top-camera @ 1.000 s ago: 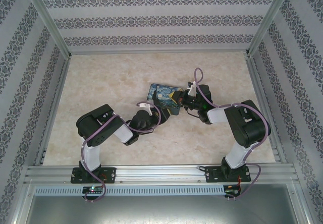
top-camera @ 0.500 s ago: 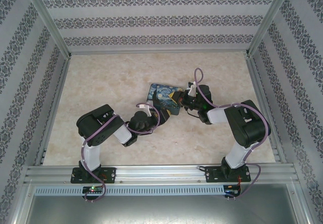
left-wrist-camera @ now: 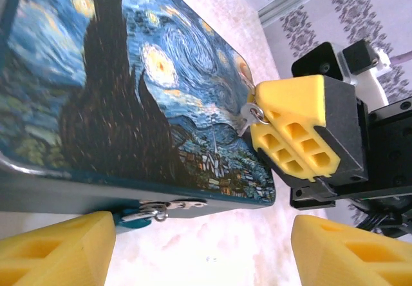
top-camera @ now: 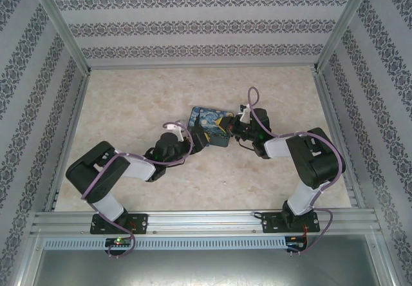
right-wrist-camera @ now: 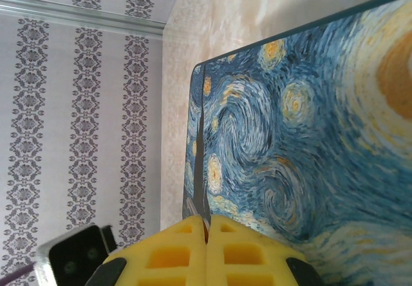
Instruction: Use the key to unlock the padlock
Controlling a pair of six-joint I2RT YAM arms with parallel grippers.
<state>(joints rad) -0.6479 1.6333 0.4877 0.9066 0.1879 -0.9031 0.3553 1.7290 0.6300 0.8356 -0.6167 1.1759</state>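
Through the left wrist camera, the fullest account: left gripper (left-wrist-camera: 203,252) spread wide, one yellow finger (left-wrist-camera: 55,250) at each lower corner, clasping nothing, facing the near side wall of the starry-night box (left-wrist-camera: 129,93). On that wall, just above the left-hand finger, the padlock (left-wrist-camera: 136,214), teal body beside a silvery hasp (left-wrist-camera: 177,205). Across the painted top, the right gripper (left-wrist-camera: 257,120) pressed together on the key (left-wrist-camera: 250,113), a small silvery piece with a round eye poking out between the yellow pads, at the far edge of the box and well apart from the padlock. Through the right wrist camera, a different angle: right gripper (right-wrist-camera: 206,225) squeezed tight, a thin dark sliver at the seam, too slight to identify, with the swirling paint of the box (right-wrist-camera: 302,105) just beyond. From the top camera, layout rather than detail: box (top-camera: 207,122) flat on the marbled table (top-camera: 129,105), left gripper (top-camera: 198,139) at its near-left corner, right gripper (top-camera: 226,129) at its right end, padlock and key too small to make out.
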